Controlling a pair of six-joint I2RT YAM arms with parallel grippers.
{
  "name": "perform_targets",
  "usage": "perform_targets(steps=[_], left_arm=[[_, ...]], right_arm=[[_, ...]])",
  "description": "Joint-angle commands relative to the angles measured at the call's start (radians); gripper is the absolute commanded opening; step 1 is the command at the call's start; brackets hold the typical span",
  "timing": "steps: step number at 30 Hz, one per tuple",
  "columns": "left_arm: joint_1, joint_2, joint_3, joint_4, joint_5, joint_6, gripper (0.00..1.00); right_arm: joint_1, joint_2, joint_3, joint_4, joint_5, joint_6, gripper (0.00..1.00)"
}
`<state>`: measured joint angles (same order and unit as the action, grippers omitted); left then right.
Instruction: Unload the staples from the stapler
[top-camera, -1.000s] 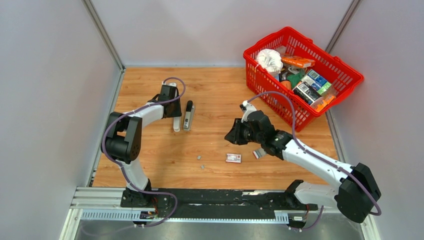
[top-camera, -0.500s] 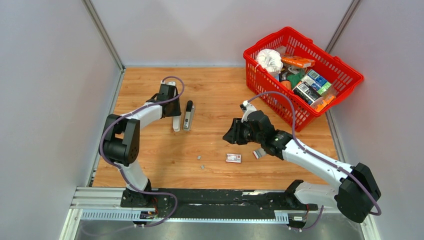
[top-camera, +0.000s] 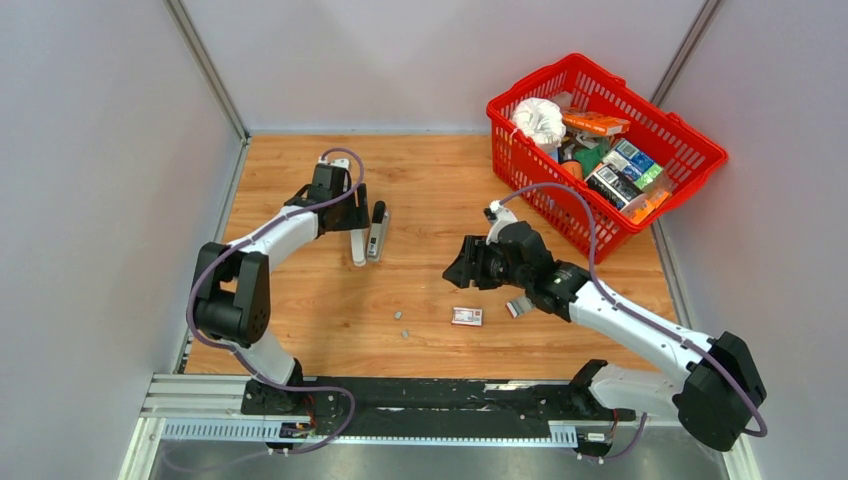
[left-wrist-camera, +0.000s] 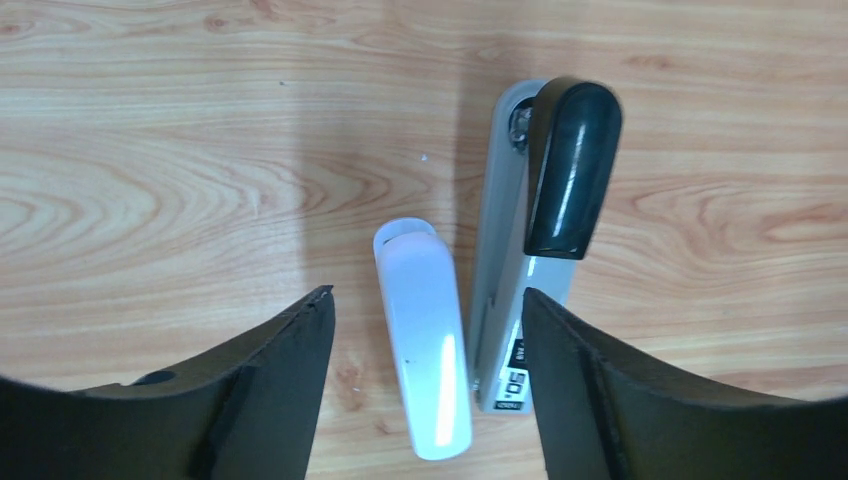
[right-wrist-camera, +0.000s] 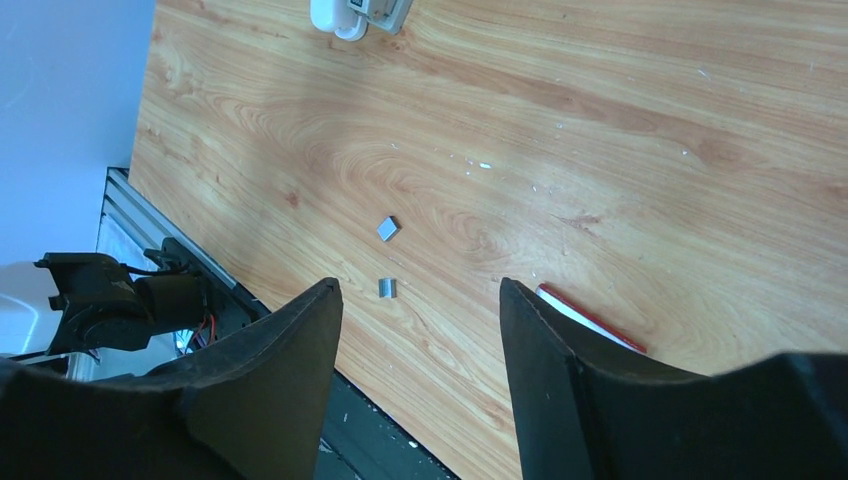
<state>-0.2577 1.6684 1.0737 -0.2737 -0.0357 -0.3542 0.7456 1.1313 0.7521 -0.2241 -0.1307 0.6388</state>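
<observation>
The stapler (top-camera: 376, 232) lies on the wooden table at the back left, a grey body with a black cap (left-wrist-camera: 560, 165) beside a separate white object. My left gripper (left-wrist-camera: 425, 300) is open above it, one finger on each side, touching neither object. It also shows from above, where the left gripper (top-camera: 358, 222) hovers over the stapler's far end. Two small silver staples (right-wrist-camera: 388, 228) (right-wrist-camera: 387, 288) lie loose on the wood; from above these staples (top-camera: 401, 323) sit mid-table. My right gripper (right-wrist-camera: 420, 290) hangs open and empty above the table, right of them.
A small red-and-white box (top-camera: 466, 316) lies just right of the staples. A small grey item (top-camera: 517, 306) sits under the right forearm. A red basket (top-camera: 690, 150) full of packages stands at the back right. Grey walls close in both sides.
Both grippers have opened wider. The left arm has shifted slightly over the stapler; the right gripper has barely moved.
</observation>
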Motion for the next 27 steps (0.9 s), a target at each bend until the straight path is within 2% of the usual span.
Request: perform_targets(steps=[1, 9, 20, 27], left_arm=[[-0.002, -0.082, 0.009, -0.01, 0.005, 0.012, 0.77], [-0.017, -0.197, -0.003, -0.031, 0.065, -0.005, 0.78], [-0.149, -0.429, -0.121, -0.058, 0.128, -0.048, 0.77], [-0.196, -0.556, -0.161, -0.094, 0.201, -0.06, 0.77]], right_arm=[[0.006, -0.028, 0.021, -0.02, 0.031, -0.008, 0.63], [0.006, -0.054, 0.049, -0.101, 0.082, -0.048, 0.67], [0.006, -0.065, 0.082, -0.239, 0.129, -0.134, 0.7], [0.005, -0.096, 0.09, -0.365, 0.315, -0.174, 0.73]])
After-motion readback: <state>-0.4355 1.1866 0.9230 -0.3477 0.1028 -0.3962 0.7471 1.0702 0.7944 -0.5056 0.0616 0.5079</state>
